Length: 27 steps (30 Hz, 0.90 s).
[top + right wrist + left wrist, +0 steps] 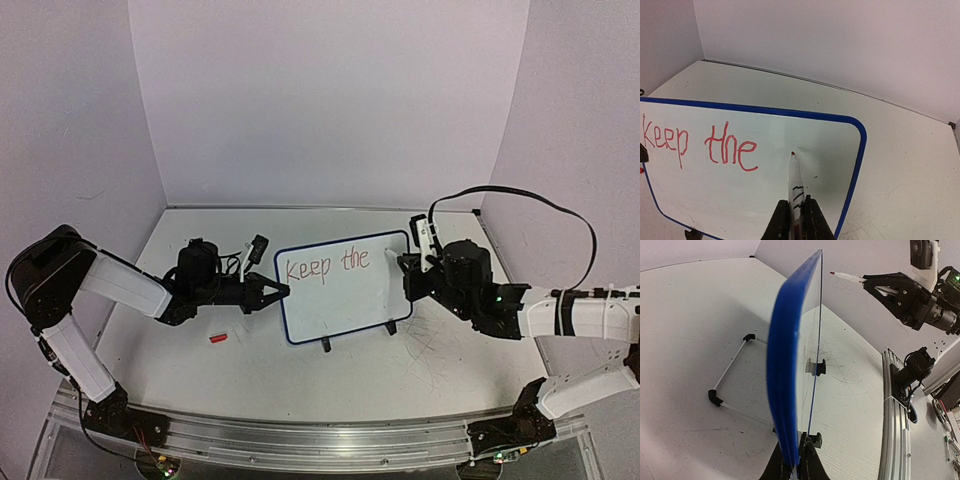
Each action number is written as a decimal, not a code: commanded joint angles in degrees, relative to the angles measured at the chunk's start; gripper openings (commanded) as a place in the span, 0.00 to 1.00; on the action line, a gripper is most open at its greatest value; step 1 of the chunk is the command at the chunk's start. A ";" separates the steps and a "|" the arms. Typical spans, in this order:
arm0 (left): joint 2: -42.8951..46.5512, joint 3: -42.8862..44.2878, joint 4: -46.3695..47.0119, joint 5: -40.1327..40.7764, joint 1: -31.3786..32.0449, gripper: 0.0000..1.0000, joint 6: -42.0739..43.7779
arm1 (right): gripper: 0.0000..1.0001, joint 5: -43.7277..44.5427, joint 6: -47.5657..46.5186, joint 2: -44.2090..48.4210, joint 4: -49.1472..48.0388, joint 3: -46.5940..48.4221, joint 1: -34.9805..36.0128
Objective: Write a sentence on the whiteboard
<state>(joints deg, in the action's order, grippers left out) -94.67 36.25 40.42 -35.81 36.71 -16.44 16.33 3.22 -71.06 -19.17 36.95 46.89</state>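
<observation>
The whiteboard (pixel 350 305) stands upright on the table, blue-rimmed. My left gripper (pixel 283 292) is shut on its left edge. In the left wrist view the whiteboard (pixel 785 365) shows edge-on, with the left gripper (pixel 797 463) clamped on the rim. The sentence (pixel 327 265) reads "Keep the" in red, and it (pixel 700 145) also shows in the right wrist view. My right gripper (pixel 795 212) is shut on a white marker (pixel 796 177). The marker's red tip points at bare whiteboard (pixel 830 145) just right of "the" and looks slightly off the surface.
A small red cap (pixel 217 339) lies on the tabletop left of the board. Two black clip feet (pixel 325 345) hold the board's lower edge. A wire stand (pixel 730 367) rests behind the board. An aluminium rail (pixel 300 440) runs along the near edge.
</observation>
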 commanded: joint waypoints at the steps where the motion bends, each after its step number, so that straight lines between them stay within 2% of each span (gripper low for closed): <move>1: 0.28 -0.47 -2.56 11.67 -1.12 0.00 4.14 | 0.00 -3.45 -0.51 -0.61 -4.51 0.81 -0.12; 15: 0.30 -0.68 -2.76 11.83 -0.93 0.00 4.82 | 0.00 3.23 1.47 -3.54 -4.94 2.66 -0.11; 27: 0.03 -0.65 -2.87 11.30 -0.94 0.00 5.28 | 0.00 4.76 1.61 -4.22 -6.03 2.75 -0.11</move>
<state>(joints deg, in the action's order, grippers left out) -94.67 36.25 40.39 -35.70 36.84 -15.81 19.34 4.21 -74.56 -23.11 37.19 46.89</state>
